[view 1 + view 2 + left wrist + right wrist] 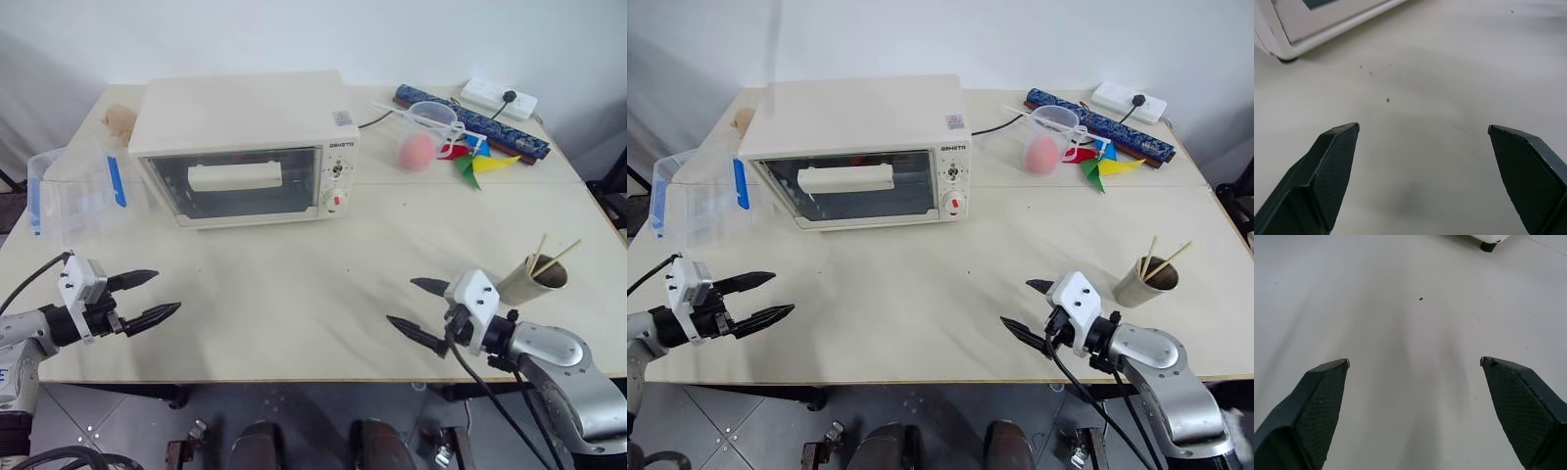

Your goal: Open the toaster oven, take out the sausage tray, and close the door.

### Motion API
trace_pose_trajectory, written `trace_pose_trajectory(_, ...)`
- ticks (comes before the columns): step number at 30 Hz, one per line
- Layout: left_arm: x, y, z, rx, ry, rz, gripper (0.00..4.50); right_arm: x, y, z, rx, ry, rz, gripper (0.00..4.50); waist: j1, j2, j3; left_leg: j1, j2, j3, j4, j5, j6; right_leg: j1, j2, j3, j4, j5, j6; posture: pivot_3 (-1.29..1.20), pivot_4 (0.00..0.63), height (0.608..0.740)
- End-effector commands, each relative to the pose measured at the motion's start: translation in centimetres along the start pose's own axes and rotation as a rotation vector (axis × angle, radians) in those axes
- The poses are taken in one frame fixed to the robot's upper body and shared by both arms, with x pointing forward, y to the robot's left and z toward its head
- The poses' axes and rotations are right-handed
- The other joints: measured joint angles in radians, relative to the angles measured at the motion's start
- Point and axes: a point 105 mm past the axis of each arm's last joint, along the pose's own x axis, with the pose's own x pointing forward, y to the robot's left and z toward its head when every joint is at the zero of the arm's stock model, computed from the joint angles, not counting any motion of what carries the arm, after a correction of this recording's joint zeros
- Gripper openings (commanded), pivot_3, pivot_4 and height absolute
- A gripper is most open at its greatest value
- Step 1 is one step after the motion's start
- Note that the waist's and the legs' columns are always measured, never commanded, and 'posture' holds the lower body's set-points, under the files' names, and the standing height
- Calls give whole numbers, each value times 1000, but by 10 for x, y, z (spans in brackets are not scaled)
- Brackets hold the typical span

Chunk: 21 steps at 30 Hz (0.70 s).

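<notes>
**Worktop with closed toaster oven, both claws idle**

Surface: pale cream worktop (323, 294), matt, with a few small dark specks; a seam runs across it behind the oven. White wall behind; grey tiled floor below the near edge.

Item 1: toaster oven (245, 147), cream-white, set at the far left-centre of the worktop, control panel with knobs on its right side. The door (240, 182) is shut, its cream bar handle (235, 176) lying across the glass. What lies inside cannot be made out through the glass.

Item 2: clear plastic box (73, 191) with blue clasps, just left of the oven.

Item 3: clear measuring jug (431, 132) holding a pink ball, right of the oven; a coloured pinwheel (480, 162) and a dark patterned strip (470, 122) beside it; a white power strip (500, 98) at the far right corner.

Item 4: paper cup (534, 279) with wooden sticks, near the right edge.

Left claw (142, 299): near the front left edge, above the worktop, fingers spread wide, empty, pointing inward toward the centre, well short of the oven.

Right claw (421, 308): near the front right, just beside the cup, fingers spread wide, empty, pointing inward and to the left.
</notes>
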Motion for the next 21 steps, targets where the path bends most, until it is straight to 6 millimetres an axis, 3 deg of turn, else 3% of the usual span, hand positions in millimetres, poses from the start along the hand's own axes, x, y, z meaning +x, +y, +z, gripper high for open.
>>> trace_pose_trajectory(1,-7,-1,0,30,19,-4,4486,2,4,11,-17,-33,21,4500,0,0,0,0,0,0,0,0,0,0,0,0,0,0,0,0,150,740)
trace_pose_trajectory(5,-2,17,8,32,-23,121,4486,7,7,14,-11,-46,37,4500,4,0,0,0,0,0,1,0,0,0,0,0,0,0,0,0,150,740)
trace_pose_trajectory(11,-2,13,23,25,-115,95,4486,26,10,38,-12,-95,92,4500,-3,0,0,0,0,0,2,-1,0,0,0,0,1,0,0,0,150,740)
trace_pose_trajectory(21,-7,19,45,20,-288,122,4486,100,11,111,-93,-236,278,4500,-26,0,0,-1,1,-1,5,-2,0,-1,0,-1,4,0,0,0,150,740)
